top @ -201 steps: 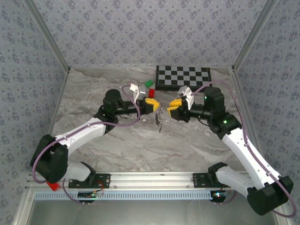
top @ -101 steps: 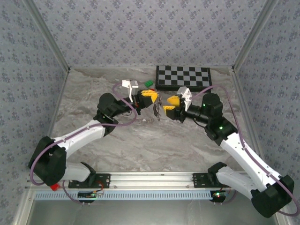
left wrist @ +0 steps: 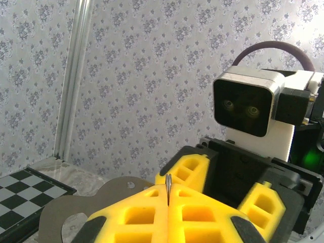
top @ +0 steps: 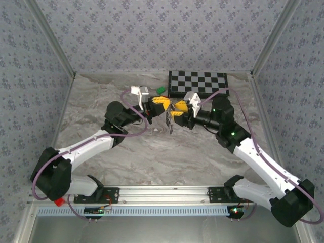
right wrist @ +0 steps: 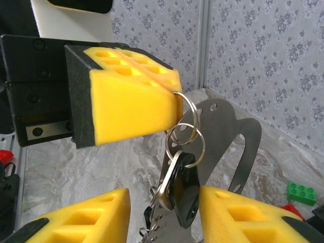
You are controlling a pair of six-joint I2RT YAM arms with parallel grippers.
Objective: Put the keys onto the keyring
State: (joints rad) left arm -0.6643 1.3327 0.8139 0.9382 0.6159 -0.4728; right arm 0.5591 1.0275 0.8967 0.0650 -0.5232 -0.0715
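The left jaws pinch the keyring [right wrist: 187, 126] by its upper edge, fully closed on the wire; the right jaws stand part open either side of the keys [right wrist: 183, 195] dangling below, above the desk [right wrist: 101, 157]; light, slippery, free-swinging, they seem best gripped by the black heads.

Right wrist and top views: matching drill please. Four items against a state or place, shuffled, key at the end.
Items
1. left tool
2. right tool
3. keys
4. green block

States or places
A. on the table, beside the checkerboard
B. pads apart, one on each side of the keys
C. shut, pinching the keyring
D. hanging below the keyring

Pairs: 1-C, 2-B, 3-D, 4-A
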